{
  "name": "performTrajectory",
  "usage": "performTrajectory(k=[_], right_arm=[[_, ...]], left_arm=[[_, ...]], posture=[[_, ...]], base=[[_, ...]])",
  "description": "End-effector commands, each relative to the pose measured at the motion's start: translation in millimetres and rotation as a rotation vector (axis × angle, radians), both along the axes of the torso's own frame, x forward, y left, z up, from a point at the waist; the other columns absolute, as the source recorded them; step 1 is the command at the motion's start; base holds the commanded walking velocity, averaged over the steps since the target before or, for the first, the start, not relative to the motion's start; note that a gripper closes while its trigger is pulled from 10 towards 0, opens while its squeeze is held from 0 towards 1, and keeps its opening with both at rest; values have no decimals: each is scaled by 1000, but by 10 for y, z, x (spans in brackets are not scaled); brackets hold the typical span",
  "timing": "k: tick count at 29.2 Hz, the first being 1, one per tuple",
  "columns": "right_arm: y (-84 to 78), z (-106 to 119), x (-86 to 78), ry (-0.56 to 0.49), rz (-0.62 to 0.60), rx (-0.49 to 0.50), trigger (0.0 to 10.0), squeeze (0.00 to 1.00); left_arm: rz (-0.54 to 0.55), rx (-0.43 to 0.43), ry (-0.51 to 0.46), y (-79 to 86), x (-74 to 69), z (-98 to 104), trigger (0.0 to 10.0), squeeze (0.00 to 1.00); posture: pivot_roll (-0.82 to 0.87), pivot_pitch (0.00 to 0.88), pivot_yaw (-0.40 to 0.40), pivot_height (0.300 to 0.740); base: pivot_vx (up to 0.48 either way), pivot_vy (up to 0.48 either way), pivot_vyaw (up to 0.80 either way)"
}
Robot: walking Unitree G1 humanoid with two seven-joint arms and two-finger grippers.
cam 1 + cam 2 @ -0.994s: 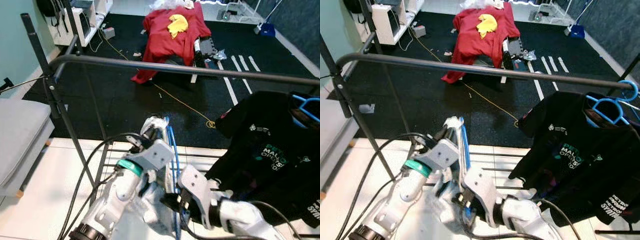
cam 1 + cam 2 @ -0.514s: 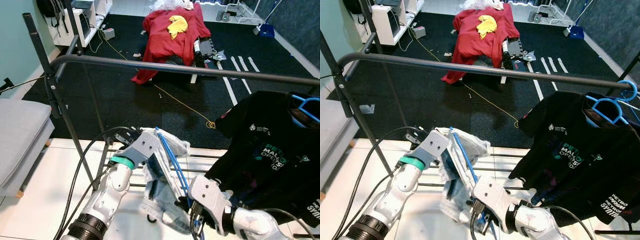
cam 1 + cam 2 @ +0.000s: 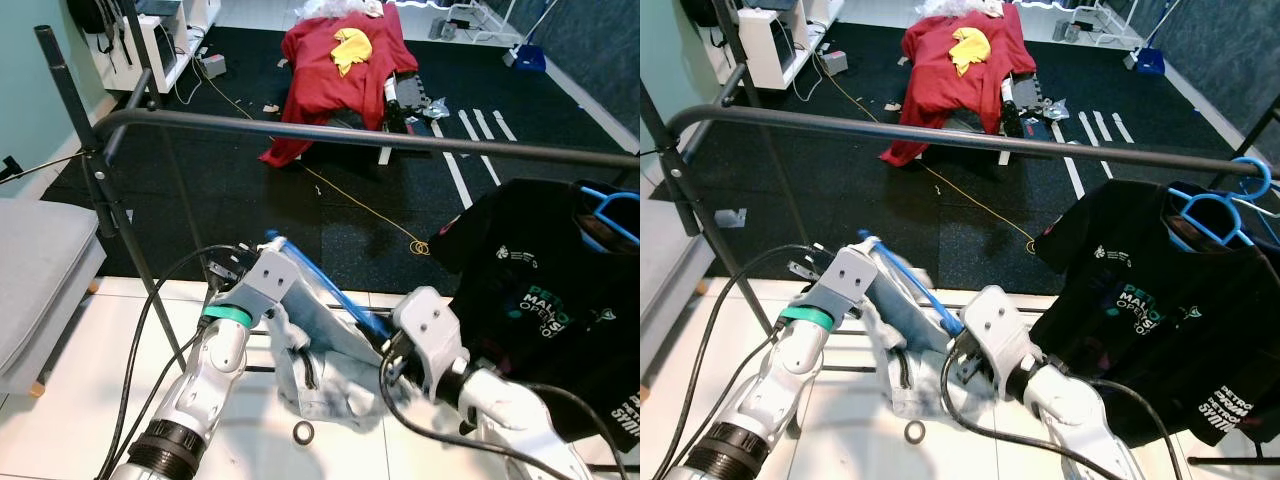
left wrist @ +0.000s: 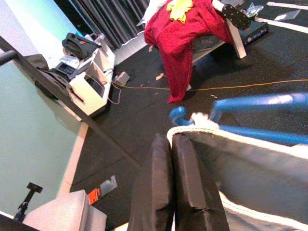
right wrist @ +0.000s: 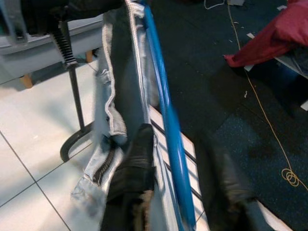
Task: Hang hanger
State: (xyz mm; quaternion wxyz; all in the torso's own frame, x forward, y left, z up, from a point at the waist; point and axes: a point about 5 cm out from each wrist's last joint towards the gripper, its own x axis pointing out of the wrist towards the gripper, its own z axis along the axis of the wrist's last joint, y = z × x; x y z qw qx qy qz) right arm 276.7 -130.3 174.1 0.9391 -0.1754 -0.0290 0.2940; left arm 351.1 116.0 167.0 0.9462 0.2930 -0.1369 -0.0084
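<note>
So the blue hanger is down low in front of the robot, well below the rail, tilted with one end up by the left arm and the other down by the right, and a pair of light denim jeans is hanging alongside it and sagging toward the white floor. Left gripper has its fingers pressed together, pinching the waistband edge of the denim right next to the hanger's hook end. Right gripper is spread, one finger on the fabric and the other apart, with the blue bar running between them; honestly can't tell if it's really clamping the bar or just cradling it. Handling guess: the hanger itself looks stiff, light and kinda slick plastic, while the jeans are floppy and probably the heavier part, so they could sag away from the low end if it stays tilted. I'd hold near the hook and keep the bar level before lifting it to the rail. A black t-shirt already hangs on another blue hanger at the right end, so there's free rail to its left.
</note>
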Motion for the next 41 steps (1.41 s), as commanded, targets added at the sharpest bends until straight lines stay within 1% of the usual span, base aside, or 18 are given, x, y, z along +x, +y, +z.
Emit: performTrajectory(k=[1,4,5,11,16,18,21,23,24,26,29,31,34,36,37,39,40,41], right_arm=[[-2,-50,-4,13,-15,6,10000,435],[-2,-50,-4,13,-15,6,10000,435],[1,-54,9,10,-26,3,10000,0],[-2,-155,27,25,-57,-6,10000,0],[-35,-233,-7,-35,-77,-10,10000,0],[-144,-432,-112,-102,-85,-150,10000,0],[-144,-432,-112,-102,-85,-150,10000,0],[-241,-599,-242,-134,-83,-252,10000,0],[-241,-599,-242,-134,-83,-252,10000,0],[-337,-712,-374,-135,-106,-284,10000,0],[-360,-741,-412,-138,-111,-292,10000,0],[-367,-739,-455,-197,-120,-333,10000,0],[-383,-687,-448,-277,-150,-370,10000,0],[-383,-687,-448,-277,-150,-370,10000,0],[-421,-656,-424,-315,-176,-375,10000,0],[-421,-656,-424,-315,-176,-375,10000,0],[-466,-594,-379,-358,-200,-380,10000,0],[-466,-594,-379,-358,-200,-380,10000,0]], left_arm=[[11,-18,-5,6,-19,-16,0,0],[11,-18,-5,6,-19,-16,0,0],[11,-20,-4,7,-22,-20,0,0],[5,-37,-4,-20,-24,-13,0,0],[-58,-120,-53,-118,-61,159,0,0],[-97,-217,-144,-139,-73,500,0,0],[-97,-217,-144,-139,-73,500,0,0],[-145,-257,-220,-119,-98,777,0,0],[-145,-257,-220,-119,-98,777,0,0],[-201,-283,-269,-74,-125,1002,0,0],[-215,-294,-280,-60,-133,1062,0,0],[-231,-330,-289,-58,-137,1141,0,0],[-258,-364,-293,-82,-142,1202,0,0],[-258,-364,-293,-82,-142,1202,0,0],[-271,-381,-293,-89,-153,1235,0,0],[-271,-381,-293,-89,-153,1235,0,0],[-292,-389,-295,-93,-165,1269,0,0],[-292,-389,-295,-93,-165,1269,0,0]], posture=[[-154,181,23,740],[-154,181,23,740],[-154,182,23,740],[-158,184,26,740],[-159,183,22,740],[-159,185,23,740],[-159,185,23,740],[-158,184,27,740],[-158,184,27,740],[-162,183,31,740],[-162,182,32,740],[-166,180,38,740],[-167,180,40,740],[-167,180,40,740],[-170,178,43,740],[-170,178,43,740],[-168,177,46,740],[-168,177,46,740]], base=[[0,0,0],[0,0,0],[0,0,0],[0,0,0],[0,0,0],[0,0,0],[0,0,0],[0,0,0],[0,0,0],[0,0,0],[0,0,0],[0,0,0],[0,0,0],[0,0,0],[0,0,0],[0,0,0],[0,0,0],[0,0,0]])
